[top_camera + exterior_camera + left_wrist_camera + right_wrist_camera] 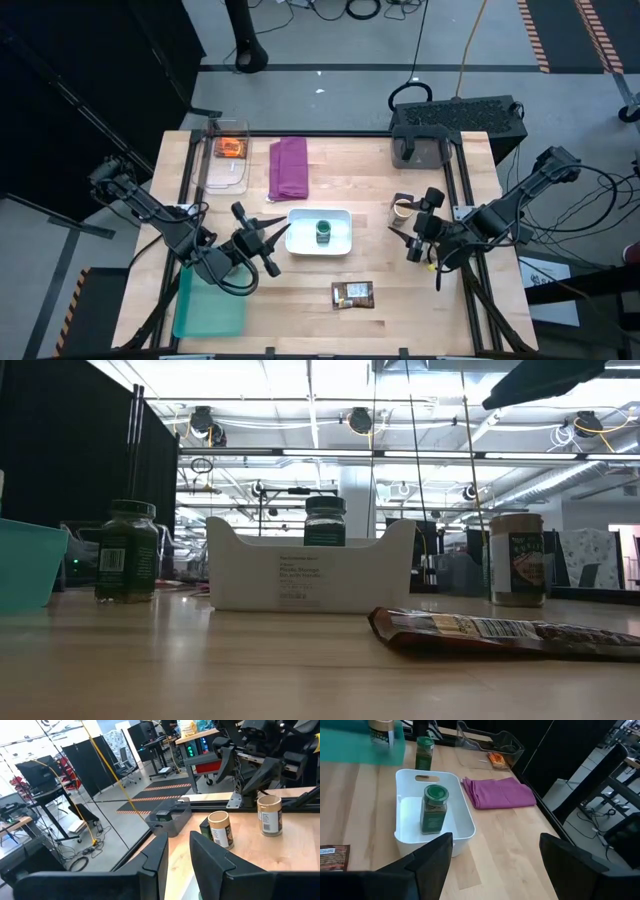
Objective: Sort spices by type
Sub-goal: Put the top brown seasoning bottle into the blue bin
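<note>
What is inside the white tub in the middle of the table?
One jar with a green lid stands upright inside the white tub; its lid shows above the rim in the low view. The floor around it looks bare. The spot under the jar is hidden.
</note>
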Robot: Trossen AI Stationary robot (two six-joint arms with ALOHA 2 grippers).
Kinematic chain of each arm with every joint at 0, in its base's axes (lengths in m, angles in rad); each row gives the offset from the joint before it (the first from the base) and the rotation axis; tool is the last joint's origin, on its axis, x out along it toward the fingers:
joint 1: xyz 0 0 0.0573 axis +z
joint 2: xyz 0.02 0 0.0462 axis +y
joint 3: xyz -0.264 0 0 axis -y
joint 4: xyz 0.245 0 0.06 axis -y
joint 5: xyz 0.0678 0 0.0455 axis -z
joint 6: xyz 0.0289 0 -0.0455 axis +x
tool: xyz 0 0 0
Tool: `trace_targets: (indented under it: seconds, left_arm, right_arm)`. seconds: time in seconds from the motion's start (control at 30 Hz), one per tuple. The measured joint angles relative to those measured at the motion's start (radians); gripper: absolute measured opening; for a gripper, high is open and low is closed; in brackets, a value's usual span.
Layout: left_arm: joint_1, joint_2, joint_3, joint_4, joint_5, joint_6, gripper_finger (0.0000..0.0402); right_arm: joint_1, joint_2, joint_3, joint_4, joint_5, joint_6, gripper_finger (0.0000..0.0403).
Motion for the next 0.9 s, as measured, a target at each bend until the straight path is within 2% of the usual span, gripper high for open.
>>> trace_targets:
  seconds: [0.2,0.3,0.53,0.67,0.77,0.9]
  left_arm:
    - [0.000,0.000,0.000,0.000,0.000,-0.006,0.0086]
    - [0.000,0.000,0.000,-0.021,0.001,-0.080,0.0086]
    - [0.000,0.000,0.000,-0.058,0.118,-0.258,0.0086]
    - [0.001,0.000,0.000,-0.050,0.130,-0.285,0.0086]
    - [0.016,0.000,0.000,-0.032,0.135,-0.284,0.0086]
    - [0.072,0.000,0.000,-0.023,0.203,-0.276,0.0086]
  right_arm:
    - [0.000,-0.001,0.000,0.002,-0.002,0.039,0.0281]
    - [-0.010,-0.001,0.000,0.004,-0.002,0.035,0.0281]
    - [-0.052,-0.041,0.050,0.016,-0.007,-0.053,0.0281]
    - [-0.053,-0.089,0.117,-0.002,-0.007,-0.069,0.0281]
    - [-0.066,-0.122,0.146,-0.054,-0.016,0.062,0.0281]
    - [-0.104,-0.137,0.152,-0.142,-0.122,0.225,0.0281]
